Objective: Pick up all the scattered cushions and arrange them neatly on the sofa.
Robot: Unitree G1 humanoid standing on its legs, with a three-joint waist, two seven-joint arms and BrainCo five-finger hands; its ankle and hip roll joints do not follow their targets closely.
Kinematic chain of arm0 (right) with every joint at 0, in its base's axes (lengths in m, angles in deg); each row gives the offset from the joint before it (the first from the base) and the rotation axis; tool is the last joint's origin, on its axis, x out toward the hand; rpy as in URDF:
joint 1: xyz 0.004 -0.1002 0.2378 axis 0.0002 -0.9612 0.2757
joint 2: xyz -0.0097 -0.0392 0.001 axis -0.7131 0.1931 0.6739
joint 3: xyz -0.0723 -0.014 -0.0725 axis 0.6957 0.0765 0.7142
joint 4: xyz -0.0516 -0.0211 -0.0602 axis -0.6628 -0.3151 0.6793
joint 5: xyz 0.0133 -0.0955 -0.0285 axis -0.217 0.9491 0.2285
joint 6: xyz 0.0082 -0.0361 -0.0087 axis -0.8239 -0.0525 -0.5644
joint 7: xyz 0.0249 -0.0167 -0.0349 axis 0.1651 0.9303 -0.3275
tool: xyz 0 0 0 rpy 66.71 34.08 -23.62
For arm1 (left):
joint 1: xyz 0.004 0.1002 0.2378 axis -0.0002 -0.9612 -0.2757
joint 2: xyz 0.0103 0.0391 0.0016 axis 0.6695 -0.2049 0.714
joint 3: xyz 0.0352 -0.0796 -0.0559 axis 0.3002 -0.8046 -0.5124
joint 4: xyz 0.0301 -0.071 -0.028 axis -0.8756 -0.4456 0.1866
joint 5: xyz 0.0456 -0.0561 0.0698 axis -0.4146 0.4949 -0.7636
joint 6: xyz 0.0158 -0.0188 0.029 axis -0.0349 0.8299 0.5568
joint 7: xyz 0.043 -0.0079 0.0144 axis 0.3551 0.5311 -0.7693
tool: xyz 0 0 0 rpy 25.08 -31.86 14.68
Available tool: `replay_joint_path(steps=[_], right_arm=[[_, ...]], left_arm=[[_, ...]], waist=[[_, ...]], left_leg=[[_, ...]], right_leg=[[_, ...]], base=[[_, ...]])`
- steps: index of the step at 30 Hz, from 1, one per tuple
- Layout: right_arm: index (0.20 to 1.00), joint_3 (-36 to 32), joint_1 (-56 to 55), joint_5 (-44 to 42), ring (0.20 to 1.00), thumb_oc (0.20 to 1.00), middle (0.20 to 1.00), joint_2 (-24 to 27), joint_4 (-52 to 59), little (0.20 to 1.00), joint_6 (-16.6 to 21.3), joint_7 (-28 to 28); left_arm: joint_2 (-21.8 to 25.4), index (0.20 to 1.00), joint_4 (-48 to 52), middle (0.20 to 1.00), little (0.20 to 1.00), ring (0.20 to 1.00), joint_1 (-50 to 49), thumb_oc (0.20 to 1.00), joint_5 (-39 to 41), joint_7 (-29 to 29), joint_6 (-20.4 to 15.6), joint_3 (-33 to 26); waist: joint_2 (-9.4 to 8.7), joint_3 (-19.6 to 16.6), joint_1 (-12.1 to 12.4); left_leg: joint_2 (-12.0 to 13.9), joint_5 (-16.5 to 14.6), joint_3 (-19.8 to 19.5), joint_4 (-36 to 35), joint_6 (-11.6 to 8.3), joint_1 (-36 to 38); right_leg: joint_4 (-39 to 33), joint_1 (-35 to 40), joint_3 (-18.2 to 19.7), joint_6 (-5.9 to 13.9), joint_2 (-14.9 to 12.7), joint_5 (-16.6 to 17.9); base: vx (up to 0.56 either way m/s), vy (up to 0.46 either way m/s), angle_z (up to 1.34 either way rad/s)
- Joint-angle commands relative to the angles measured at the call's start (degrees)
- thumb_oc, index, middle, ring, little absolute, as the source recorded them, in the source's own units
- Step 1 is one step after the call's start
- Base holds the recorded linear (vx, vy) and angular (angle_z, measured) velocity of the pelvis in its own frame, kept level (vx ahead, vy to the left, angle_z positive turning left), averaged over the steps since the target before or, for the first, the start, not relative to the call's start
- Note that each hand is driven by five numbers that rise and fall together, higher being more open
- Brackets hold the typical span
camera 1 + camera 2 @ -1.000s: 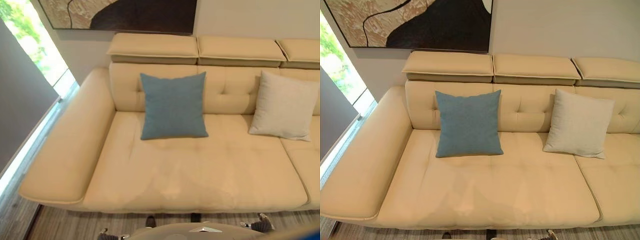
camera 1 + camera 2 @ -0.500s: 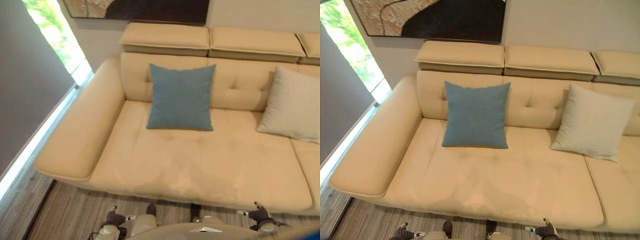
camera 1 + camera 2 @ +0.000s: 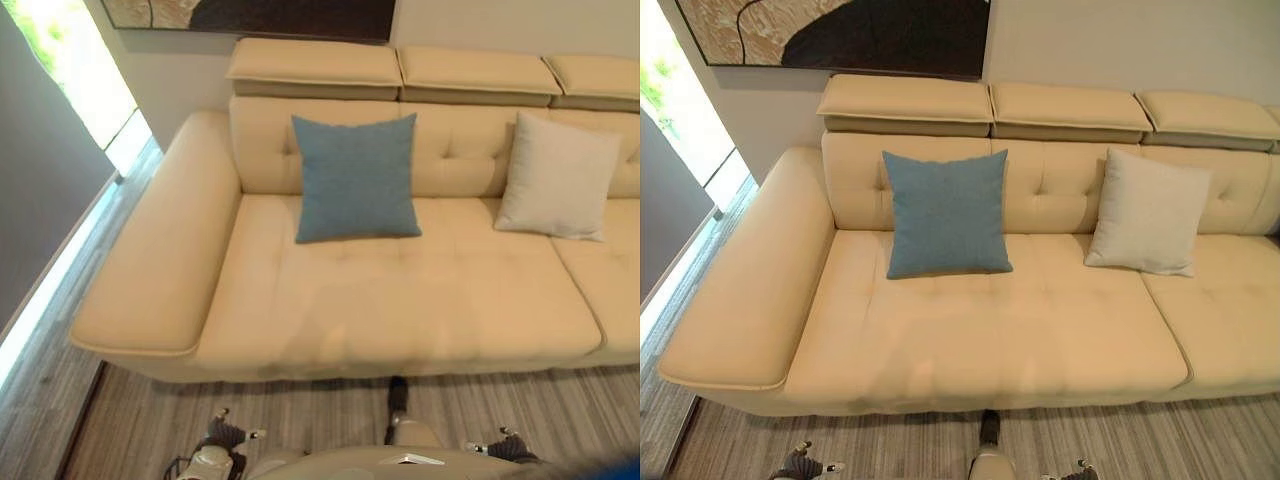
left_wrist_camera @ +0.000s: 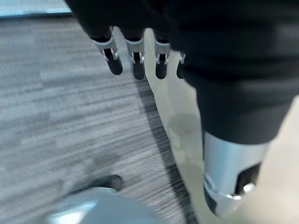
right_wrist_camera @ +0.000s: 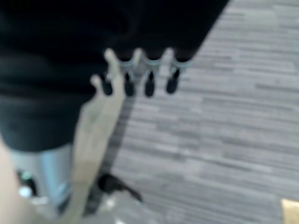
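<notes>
A cream leather sofa (image 3: 400, 310) spans the eye views. Upright against its backrest leans a blue cushion (image 3: 355, 178), left of centre. An off-white cushion (image 3: 556, 178) leans against the backrest further right, about a cushion's width away. My left hand (image 4: 135, 58) hangs over the grey floor beside the sofa's base, fingers straight and holding nothing; it shows low in the left eye view (image 3: 222, 440). My right hand (image 5: 140, 77) hangs the same way, open and empty, low at the right (image 3: 500, 445). Both hands are well short of the seat.
The sofa's broad left armrest (image 3: 160, 260) juts toward me. A bright floor-length window (image 3: 70, 70) and a grey wall lie to the left. A framed painting (image 3: 840, 30) hangs above the headrests. Grey striped carpet (image 3: 320, 410) runs along the sofa's front.
The whole picture has shifted: the camera has moved, and more carpet shows before the sofa. Both cushions keep their places on the sofa. My hands stay low.
</notes>
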Motion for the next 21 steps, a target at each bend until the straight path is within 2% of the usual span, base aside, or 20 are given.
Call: replay_joint_path(steps=[1, 2, 3, 4, 5, 6, 7, 9, 11, 21], right_arm=[[1.000, 1.48, 3.51, 0.74, 1.000, 1.000, 1.000, 2.89, 2.41, 1.000, -0.55, 0.40], [1.000, 1.77, 3.39, 0.67, 1.000, 1.000, 1.000, 2.98, 2.17, 1.000, -0.38, 0.49], [1.000, 1.83, 3.31, 0.60, 1.000, 1.000, 1.000, 2.91, 2.03, 1.000, -0.28, 0.42], [1.000, 1.82, 3.33, 0.60, 1.000, 1.000, 1.000, 2.89, 2.02, 1.000, -0.28, 0.41], [1.000, 1.74, 3.31, 0.23, 1.000, 1.000, 1.000, 2.86, 1.74, 1.000, -0.10, 0.36], [1.000, 1.87, 3.45, 0.27, 1.000, 1.000, 1.000, 2.62, 2.01, 1.000, -0.10, 0.50], [1.000, 2.00, 3.34, 0.20, 1.000, 1.000, 1.000, 2.19, 2.14, 1.000, -0.01, 0.72], [1.000, 2.01, 3.31, 0.20, 1.000, 1.000, 1.000, 2.19, 2.15, 1.000, -0.01, 0.72], [1.000, 2.54, 3.42, 0.14, 1.000, 1.000, 1.000, 2.31, 1.96, 1.000, 0.16, 0.72], [1.000, 2.93, 2.31, 0.09, 1.000, 1.000, 1.000, 2.36, 0.47, 1.000, 0.35, 0.78]], left_arm=[[0.28, 1.000, 2.41, 1.000, 1.000, 1.000, 1.01, 1.000, -2.14, -0.39, -0.13, -2.92], [0.40, 1.000, 2.42, 1.000, 1.000, 1.000, 0.78, 1.000, -1.58, -0.13, 0.15, -2.81], [0.54, 1.000, 2.36, 1.000, 1.000, 1.000, 0.60, 1.000, -1.54, -0.03, 0.25, -2.80], [0.56, 1.000, 2.36, 1.000, 1.000, 1.000, 0.61, 1.000, -1.54, -0.03, 0.25, -2.80], [1.04, 1.000, 1.89, 1.000, 1.000, 1.000, 0.35, 1.000, -1.64, 0.05, 0.58, -2.95], [0.94, 1.000, 1.81, 1.000, 1.000, 1.000, 0.25, 1.000, -1.11, -0.05, 0.51, -3.12], [0.58, 1.000, 1.35, 1.000, 1.000, 1.000, -0.09, 1.000, -0.97, -0.17, 0.45, -3.25], [0.59, 1.000, 1.35, 1.000, 1.000, 1.000, -0.12, 1.000, -0.97, -0.17, 0.44, -3.25], [0.10, 1.000, 1.23, 1.000, 1.000, 1.000, -0.35, 1.000, -0.19, -0.12, 0.21, -3.77], [-0.65, 1.000, 0.63, 1.000, 1.000, 1.000, -0.31, 1.000, -2.20, 1.21, 0.61, -2.23]], waist=[[3.02, 4.30, 2.54], [3.81, 3.97, 3.63], [3.96, 3.52, 3.91], [3.89, 3.39, 3.86], [3.72, 2.12, 5.15], [3.43, 1.93, 5.62], [2.15, 0.24, 6.02], [2.18, 0.27, 5.99], [1.70, -1.14, 6.38], [2.44, -2.04, 5.75]], left_leg=[[3.31, 3.82, -3.27, -11.85, -2.95, 5.49], [4.09, 5.30, -2.88, -12.17, -2.33, 4.35], [4.38, 5.77, -2.85, -12.53, -2.28, 4.13], [4.31, 5.94, -2.88, -12.59, -2.26, 3.95], [4.71, 6.96, -2.66, -13.31, -2.28, 2.91], [4.78, 7.14, -2.24, -13.88, -2.52, 2.92], [4.63, 7.41, -1.40, -14.65, -3.18, 2.57], [4.68, 7.42, -1.44, -14.71, -3.20, 2.66], [5.07, 7.90, -0.56, -15.87, -3.83, 2.93], [6.12, 10.46, -0.76, -21.24, -5.15, 6.28]], right_leg=[[7.93, 2.90, -2.49, 6.31, 3.76, -18.97], [14.63, 3.98, -3.92, 5.17, 4.85, -22.93], [16.54, 5.00, -3.76, 4.67, 5.40, -24.66], [16.43, 4.86, -3.78, 4.68, 5.33, -24.52], [18.47, 8.86, -3.04, 4.61, 6.36, -27.10], [17.78, 8.83, -4.04, 4.25, 5.86, -26.01], [10.76, 12.62, -5.05, 4.37, 6.23, -26.46], [10.50, 12.82, -5.11, 4.35, 6.30, -26.33], [3.84, 15.07, -4.39, 4.59, 7.55, -25.66], [-3.03, 19.73, -4.79, 4.41, 8.98, -24.49]], base=[[-0.25, 0.119, -0.37], [-0.29, 0.123, -0.34], [-0.20, 0.074, -0.42], [-0.15, -0.024, -0.30], [-0.14, -0.056, -0.17], [-0.13, -0.154, -0.06], [-0.03, -0.123, -0.15], [0.01, -0.074, -0.31], [0.02, -0.122, -0.17], [0.00, -0.034, 0.00]])
